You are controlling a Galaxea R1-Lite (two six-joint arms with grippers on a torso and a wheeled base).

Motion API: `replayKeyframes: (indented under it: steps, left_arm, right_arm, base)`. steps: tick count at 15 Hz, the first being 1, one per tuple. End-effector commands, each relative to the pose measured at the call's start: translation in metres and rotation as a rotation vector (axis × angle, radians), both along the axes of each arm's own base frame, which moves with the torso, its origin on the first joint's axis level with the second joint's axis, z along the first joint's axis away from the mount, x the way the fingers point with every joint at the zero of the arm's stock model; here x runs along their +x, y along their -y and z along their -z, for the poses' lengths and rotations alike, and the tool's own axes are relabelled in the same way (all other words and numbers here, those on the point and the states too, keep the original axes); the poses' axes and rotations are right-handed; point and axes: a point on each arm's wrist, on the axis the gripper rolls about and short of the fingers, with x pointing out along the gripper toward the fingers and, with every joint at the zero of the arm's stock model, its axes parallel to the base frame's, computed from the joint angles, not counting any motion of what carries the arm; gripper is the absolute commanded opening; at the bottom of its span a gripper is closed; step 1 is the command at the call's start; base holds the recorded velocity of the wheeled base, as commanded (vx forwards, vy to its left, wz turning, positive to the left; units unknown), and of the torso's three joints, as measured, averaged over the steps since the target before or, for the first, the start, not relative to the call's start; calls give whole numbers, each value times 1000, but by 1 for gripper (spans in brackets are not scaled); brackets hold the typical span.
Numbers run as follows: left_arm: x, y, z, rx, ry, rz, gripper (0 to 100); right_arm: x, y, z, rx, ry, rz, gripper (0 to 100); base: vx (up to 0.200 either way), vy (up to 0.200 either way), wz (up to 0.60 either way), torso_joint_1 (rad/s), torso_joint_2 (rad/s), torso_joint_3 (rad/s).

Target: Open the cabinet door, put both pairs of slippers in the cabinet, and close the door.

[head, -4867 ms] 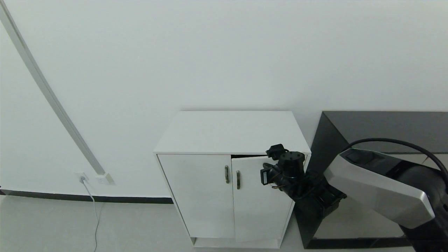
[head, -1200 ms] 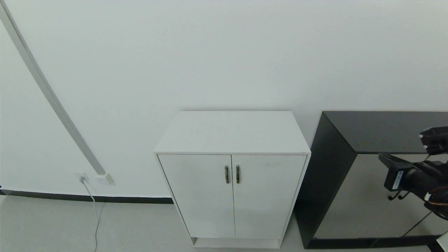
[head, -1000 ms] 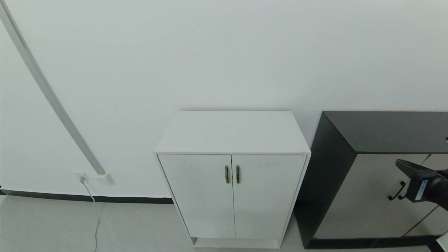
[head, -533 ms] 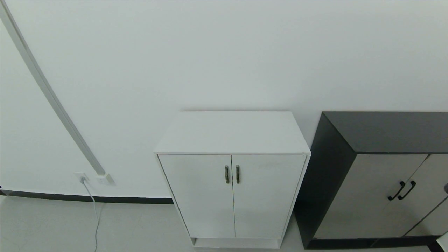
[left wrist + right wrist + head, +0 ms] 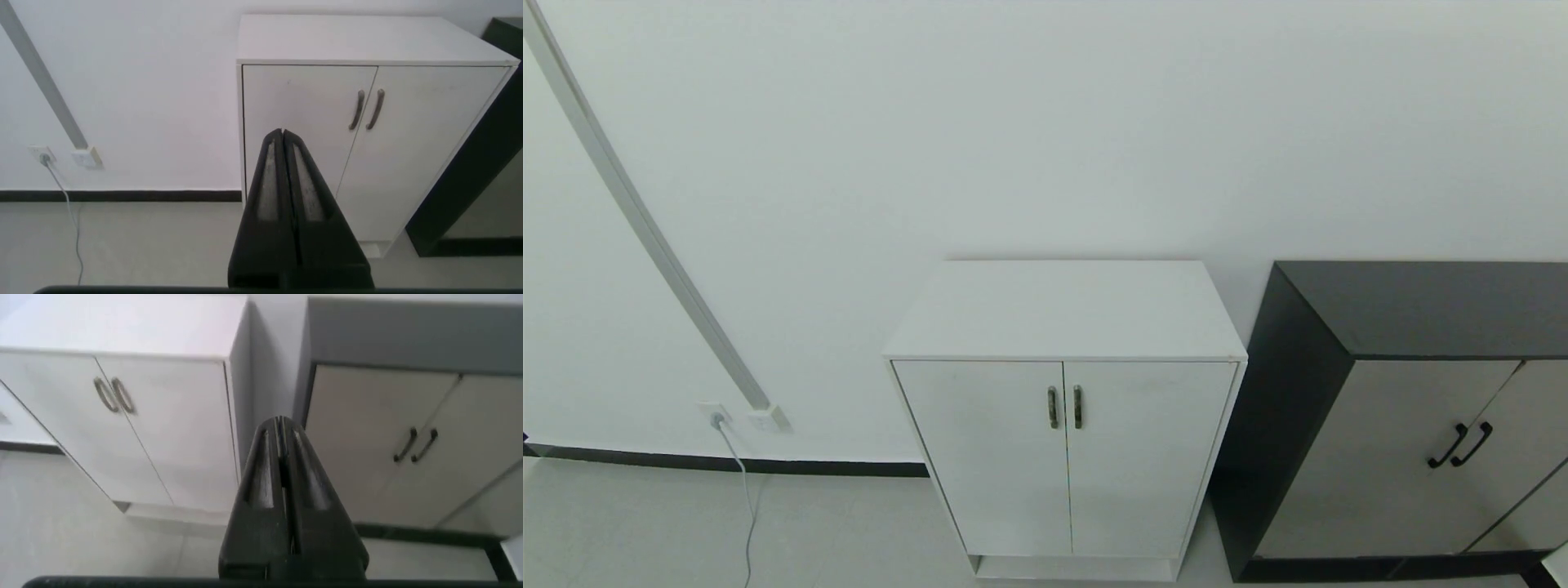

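The white cabinet stands against the wall with both doors shut and its two metal handles side by side at the middle. In the left wrist view the same white cabinet lies ahead of my left gripper, whose fingers are pressed together with nothing between them. My right gripper is also shut and empty, held back from the white cabinet, facing the gap between it and the black cabinet.
A black cabinet with grey doors stands directly right of the white one. A wall socket with a plugged cable and a slanted cable duct are on the wall to the left. Grey floor lies in front.
The right door, ajar with my right arm at it 4.9 s ago, now stands shut. My right arm has drawn back to the right and out of the head view.
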Motion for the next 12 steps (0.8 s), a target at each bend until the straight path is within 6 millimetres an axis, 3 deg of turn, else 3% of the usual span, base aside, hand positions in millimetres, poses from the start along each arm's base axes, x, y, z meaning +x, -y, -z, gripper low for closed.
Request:
replayKeyframes:
  steps: [1, 6, 9, 12]
  left_arm:
    - [0, 0, 0, 0, 0, 0, 0]
    - [0, 0, 0, 0, 0, 0, 0]
    - [0, 0, 0, 0, 0, 0, 0]
    - [0, 0, 0, 1, 0, 0, 0]
  right_arm:
    - [-17, 3, 16, 11, 46, -25, 0]
    - [-19, 6, 68, 2, -17, -132, 0]
    - [-17, 6, 71, 2, -9, -133, 0]
    - [-17, 5, 83, 38, 121, -232, 0]
  base:
    - [0, 0, 0, 0, 0, 0]
    - [0, 0, 0, 0, 0, 0]
    - [0, 0, 0, 0, 0, 0]
    - [0, 0, 0, 0, 0, 0]
